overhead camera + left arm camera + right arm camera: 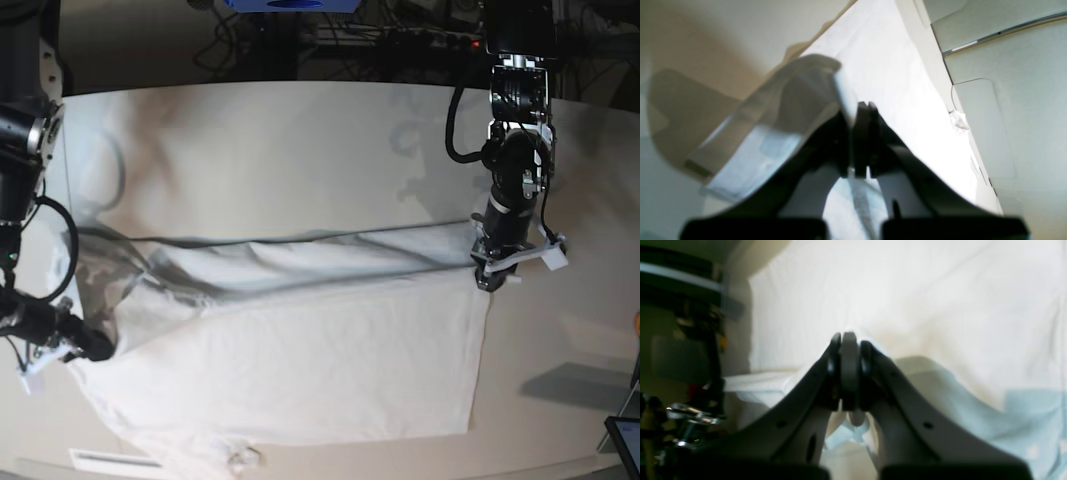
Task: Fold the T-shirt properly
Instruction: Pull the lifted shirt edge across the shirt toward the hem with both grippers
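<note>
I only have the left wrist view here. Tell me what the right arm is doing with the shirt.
Observer: The right gripper is shut on a pinch of the T-shirt, seen in its wrist view.
Operator: Report where that arm sits on the table.
Observer: In the base view it is low at the picture's left edge, at the shirt's corner there.
Operator: Now say how the cloth lies between both arms.
Observer: A raised fold runs across from there to the left gripper; the rest lies flat on the table.

Wrist views blurry, cloth overexposed; base view dim w/ maybe fisheye edges.
</note>
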Robot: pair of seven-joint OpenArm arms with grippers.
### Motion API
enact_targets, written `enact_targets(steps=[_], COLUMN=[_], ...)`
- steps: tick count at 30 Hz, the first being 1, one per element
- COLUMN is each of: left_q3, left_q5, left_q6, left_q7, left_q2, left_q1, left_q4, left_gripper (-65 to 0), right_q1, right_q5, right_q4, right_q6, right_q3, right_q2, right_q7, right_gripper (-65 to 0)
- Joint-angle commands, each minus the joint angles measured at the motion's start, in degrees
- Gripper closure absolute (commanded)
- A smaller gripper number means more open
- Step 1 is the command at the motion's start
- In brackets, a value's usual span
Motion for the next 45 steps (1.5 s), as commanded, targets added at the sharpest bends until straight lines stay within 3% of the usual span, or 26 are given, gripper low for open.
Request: enact_targets(steps=[1,5,21,29,35,37,39,43,45], left_q3=[-0.35,-0.35,0.27,-0.17,-0.17,-0.26,-0.35,-0.61,-2.28], left_q5=[0.16,0.25,0.25,0.25,0.25,0.25,0.34,0.25,0.25], left_q6=[-0.61,-0.61,-0.87,-0.87,-0.87,-0.87,-0.87,-0.87,-0.87], left_q7=[-0.66,-0.66,-0.57,3.03,3.03,3.03,3.03,2.59,2.68], left_q2=[-0.66,-1.01,-1.89,-2.15,-2.06,-2.06,-2.15,-2.33,-2.77], left_q1=[-0.76,-0.49,-5.24,-8.05,-8.23,-8.23,-8.23,-8.32,-9.02], left_q4=[0.87,0.25,-7.66,-9.24,-9.33,-9.33,-9.42,-10.56,-11.62], left_gripper=[0.0,0.0,0.0,0.0,0.0,0.0,-0.8,-18.0,-26.9], right_q1=[2.56,3.09,5.99,6.7,6.96,7.31,7.31,6.87,6.61], right_q5=[1.68,1.86,1.42,-6.41,-6.67,-6.67,-6.58,-6.49,-6.49], right_q4=[1.0,-0.32,-5.86,-5.86,-5.86,-5.86,-5.86,-5.86,-5.86], right_q6=[0.37,0.37,0.37,0.37,0.37,0.37,0.37,0.37,0.37], right_q3=[-2.0,-6.22,-6.48,-6.39,-6.04,-5.95,-5.95,-5.86,-5.86], right_q2=[0.72,0.72,0.72,-1.13,-2.45,-2.63,-2.71,-2.71,-2.71], right_q7=[2.32,6.18,9.96,10.4,10.49,11.11,13.39,17.0,18.05], right_gripper=[-0.1,-0.1,-0.1,-0.1,-1.0,-7.1,-18.4,-44.1,-52.8])
